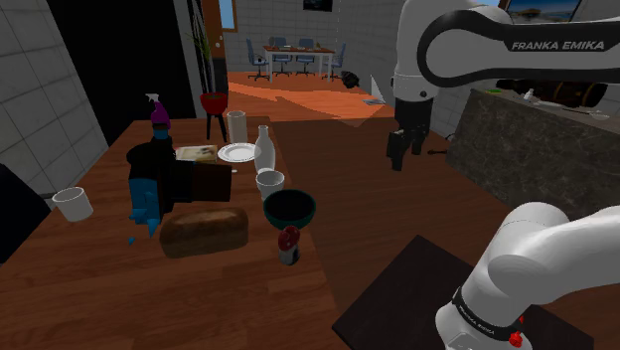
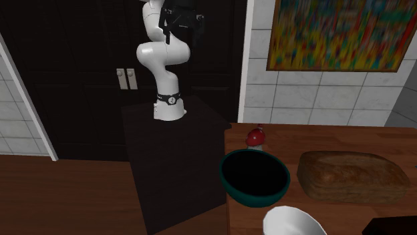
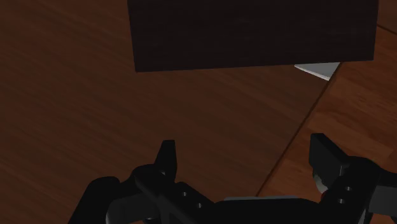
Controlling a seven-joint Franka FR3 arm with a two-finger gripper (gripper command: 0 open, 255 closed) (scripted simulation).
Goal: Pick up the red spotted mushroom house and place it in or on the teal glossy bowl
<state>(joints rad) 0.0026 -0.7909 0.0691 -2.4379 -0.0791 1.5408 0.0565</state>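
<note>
A white robot arm is reaching up from its dark box stand [image 1: 397,303], and its black gripper [image 1: 400,157] is hanging in the air above the wooden floor, off to the shoulder view's right of a wooden table [image 1: 89,288]. In the wrist view the gripper's two fingers [image 3: 167,158] are standing wide apart with nothing between them, and they are pointing down at the floor and the dark top of the stand. The mushroom house [image 1: 289,244], red-capped with a pale spot, is standing upright on the table near the edge that faces the stand, well apart from the gripper. The teal bowl [image 1: 289,207], dark inside, is sitting just beside it, with a small gap showing between them in the second exterior view. A brown loaf of bread [image 1: 204,231] is lying on the shoulder view's left of the bowl. A white cup [image 1: 269,182], a white bottle [image 1: 263,149] and a white plate [image 1: 236,152] are standing farther back on the table.
</note>
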